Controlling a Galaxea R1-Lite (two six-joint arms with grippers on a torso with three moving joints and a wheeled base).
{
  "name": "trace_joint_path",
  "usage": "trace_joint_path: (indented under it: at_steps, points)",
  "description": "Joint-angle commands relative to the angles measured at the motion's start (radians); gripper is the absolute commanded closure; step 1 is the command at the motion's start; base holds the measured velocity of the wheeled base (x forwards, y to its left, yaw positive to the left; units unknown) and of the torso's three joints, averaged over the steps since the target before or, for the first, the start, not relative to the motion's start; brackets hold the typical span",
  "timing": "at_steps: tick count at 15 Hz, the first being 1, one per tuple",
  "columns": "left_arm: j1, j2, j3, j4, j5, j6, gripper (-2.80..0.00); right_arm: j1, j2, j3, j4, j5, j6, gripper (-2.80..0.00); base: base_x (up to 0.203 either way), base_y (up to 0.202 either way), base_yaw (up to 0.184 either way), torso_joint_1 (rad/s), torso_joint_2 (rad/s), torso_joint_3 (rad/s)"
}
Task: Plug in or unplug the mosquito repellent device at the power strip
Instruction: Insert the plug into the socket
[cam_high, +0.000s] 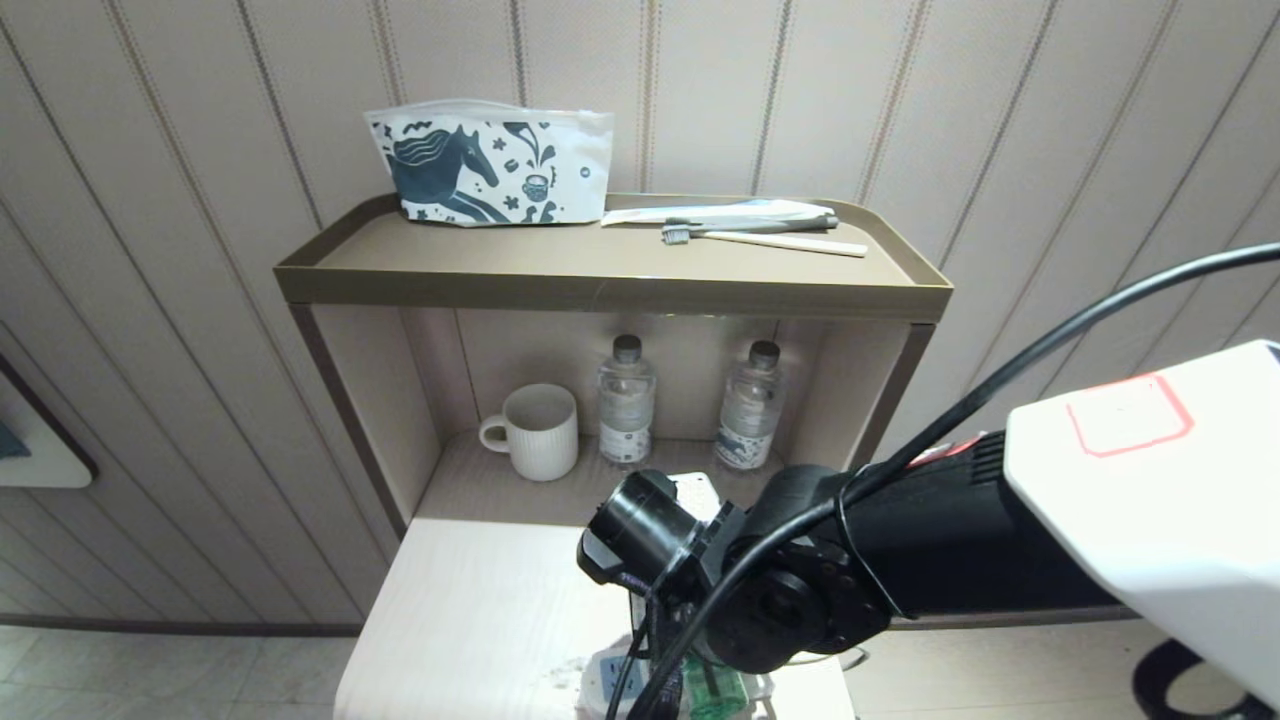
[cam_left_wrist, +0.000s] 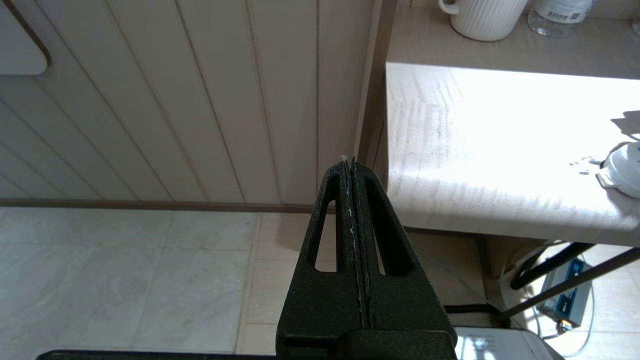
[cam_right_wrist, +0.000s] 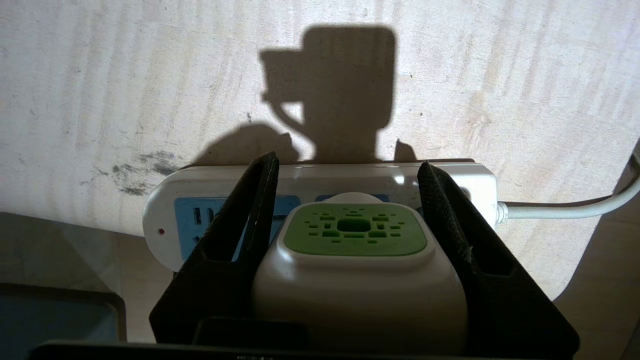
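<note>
White rigid-plastic mosquito repellent device (cam_right_wrist: 350, 280) with green vented top: right gripper (cam_right_wrist: 350, 210) clamps its flat sides. Feels light, smooth; I'd hold the head above the flat white power strip (cam_right_wrist: 200, 185). Left gripper (cam_left_wrist: 352, 167) parked, closed

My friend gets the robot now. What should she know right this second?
Right gripper: its fingers clasp the mosquito repellent device by its white head, right over the power strip.
Left gripper: shut, empty, parked beside the table.
Power strip lies near the table's front edge, cord running off to the side.
Done: device gripped.
Unclear: whether its plug sits in a socket; the device hides it.
Left: finish plugging or pulling, then let go.
</note>
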Motion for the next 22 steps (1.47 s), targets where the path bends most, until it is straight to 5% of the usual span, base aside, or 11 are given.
trace_joint_path:
  at_steps: [1,22]
  points:
    - [0.0,0.001,0.0,0.002,0.0,0.0,0.0,-0.007,-0.015,0.013,0.005,-0.004,0.007,0.0,0.0,0.0,0.0,0.0,0.0,0.0]
    - [0.0,0.001,0.0,0.002,0.0,0.0,0.0,-0.052,-0.006,-0.07,-0.014,-0.009,-0.002,0.0,0.0,0.0,0.0,0.0,0.0,0.0]
